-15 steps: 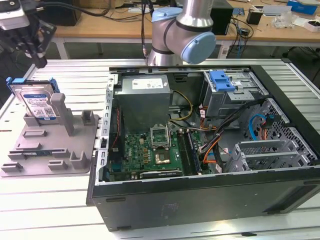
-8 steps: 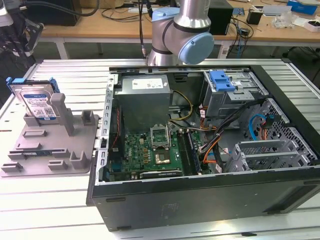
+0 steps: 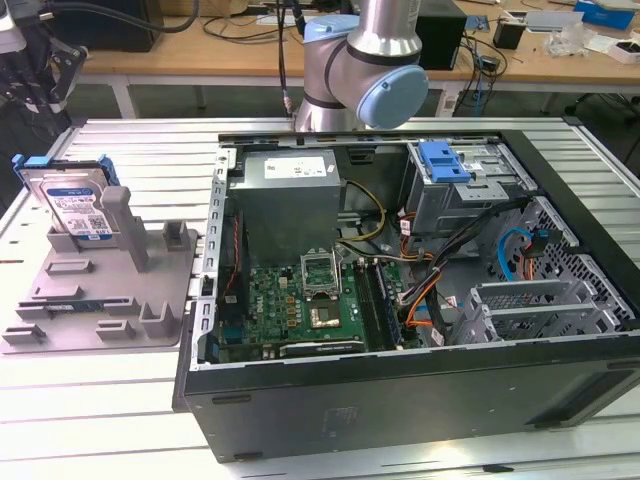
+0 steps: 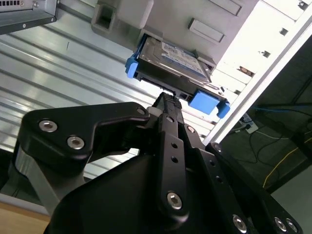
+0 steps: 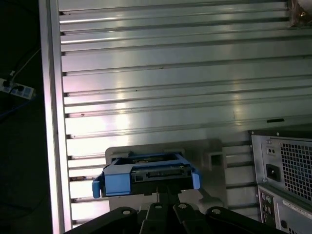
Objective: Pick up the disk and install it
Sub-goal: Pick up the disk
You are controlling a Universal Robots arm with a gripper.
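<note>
You find the disk (image 3: 68,200) left of the open computer case (image 3: 400,400) in the exterior view, leaning in a grey stand (image 3: 95,300) on the table (image 3: 100,420). Its long axis rises steeply and the label faces that camera. A post of the stand covers one lower corner. The pincer (image 4: 168,100) is clenched on nothing, near the disk's upper end.

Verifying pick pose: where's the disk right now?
The disk stands propped on the grey fixture at the exterior view's left, on the slatted metal table, beside the open computer case.
</note>
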